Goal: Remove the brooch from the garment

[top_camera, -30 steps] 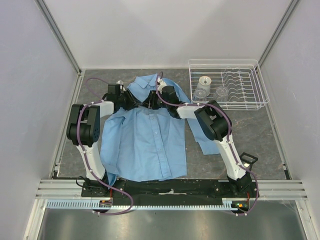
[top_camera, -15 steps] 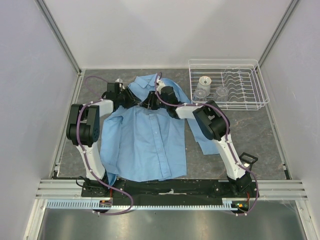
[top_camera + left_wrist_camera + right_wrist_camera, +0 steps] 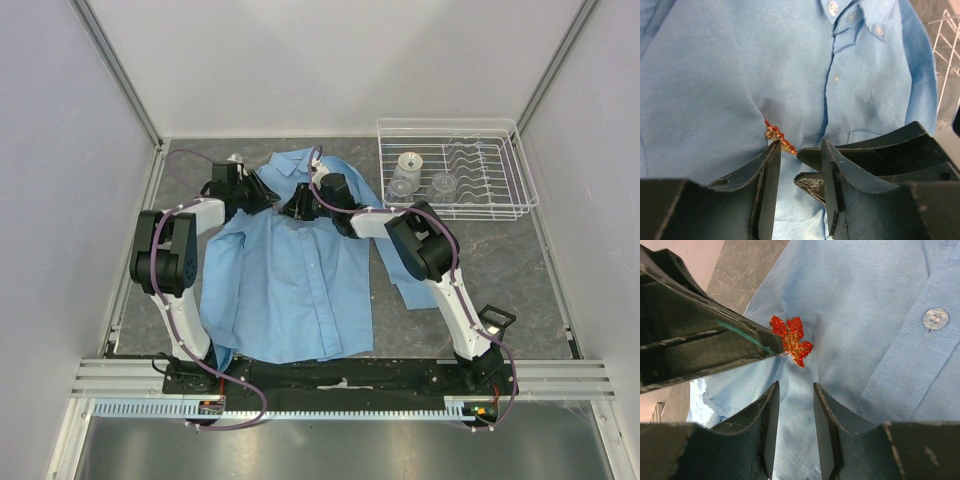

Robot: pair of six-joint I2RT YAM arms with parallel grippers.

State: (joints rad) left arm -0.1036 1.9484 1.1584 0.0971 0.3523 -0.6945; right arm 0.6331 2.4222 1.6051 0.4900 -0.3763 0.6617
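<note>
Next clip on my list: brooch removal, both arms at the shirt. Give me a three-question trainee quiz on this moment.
1. True or false: the brooch lies off the shirt.
2. Where on the shirt are the left gripper and the right gripper working? A) the hem B) the upper chest C) a sleeve cuff
3. Fill in: the brooch is coloured ___.

Key
1. False: it sits on the light blue cloth.
2. B
3. orange-red
</note>
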